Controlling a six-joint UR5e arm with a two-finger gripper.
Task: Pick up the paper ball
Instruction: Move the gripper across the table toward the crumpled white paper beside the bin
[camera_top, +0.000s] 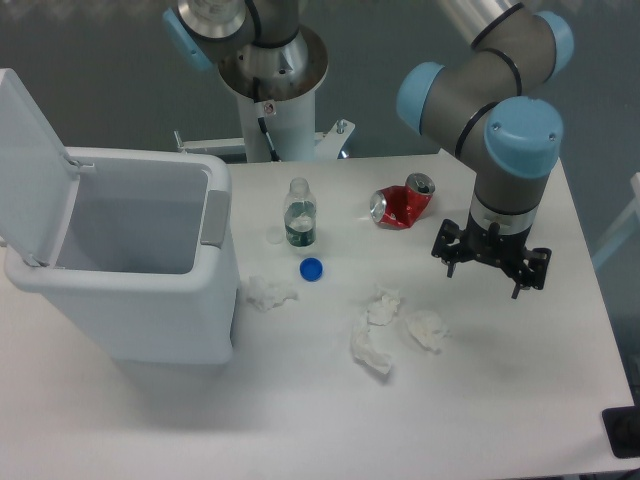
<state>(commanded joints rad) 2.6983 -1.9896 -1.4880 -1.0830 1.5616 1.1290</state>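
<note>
black two-finger gripper (490, 262) right of centre, jaws visible, spread wide open | crumpled white paper ball (426, 329) lower left | risk: several similar wads nearby, wrong one grabbed

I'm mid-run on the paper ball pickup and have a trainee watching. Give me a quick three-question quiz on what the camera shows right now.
1. True or false: the gripper already holds a paper ball.
2. Which item lies closest to the bin? A) the crushed red can B) the crumpled paper by its front corner C) the blue bottle cap
3. Fill in: the clear bottle stands upright and its cap is ____.

Key
1. False. It hangs above the table, right of the papers, with nothing seen in its jaws.
2. B.
3. Off; it lies on the table just in front of the bottle.
</note>
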